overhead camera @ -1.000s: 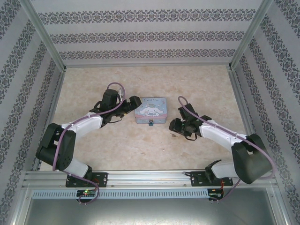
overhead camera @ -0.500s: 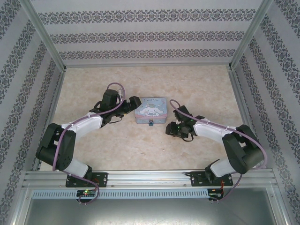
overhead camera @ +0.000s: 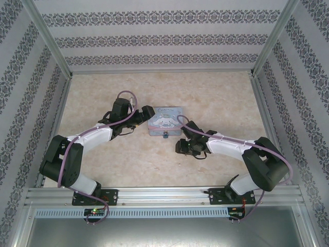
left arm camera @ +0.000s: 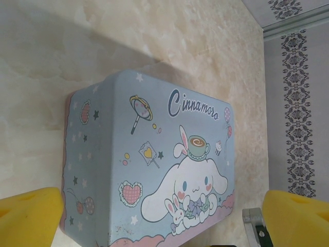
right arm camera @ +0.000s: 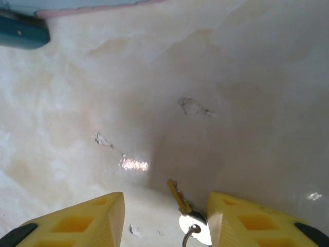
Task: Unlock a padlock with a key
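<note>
The tiny bluish padlock (overhead camera: 166,136) hangs at the front of the pastel-blue cartoon tin box (overhead camera: 165,120). In the right wrist view its teal body (right arm camera: 23,32) shows at the top left corner, under the tin's pink edge. My right gripper (overhead camera: 179,146) is low over the table just right of the padlock, open (right arm camera: 164,216). A small key (right arm camera: 180,199) with a brass blade and a silver head on a ring lies between the fingers, its head against the right finger (right arm camera: 241,218). My left gripper (overhead camera: 146,113) is open (left arm camera: 162,218) and held above and beside the tin's (left arm camera: 154,170) left end.
The pale marble-patterned table (overhead camera: 216,98) is walled by patterned panels with metal posts. Small scuffs (right arm camera: 195,106) mark the surface ahead of the right gripper. A metal rail (overhead camera: 164,194) runs along the near edge by the arm bases.
My right gripper has slid left across the table, from right of the tin toward the padlock. The left arm and the tin have stayed still.
</note>
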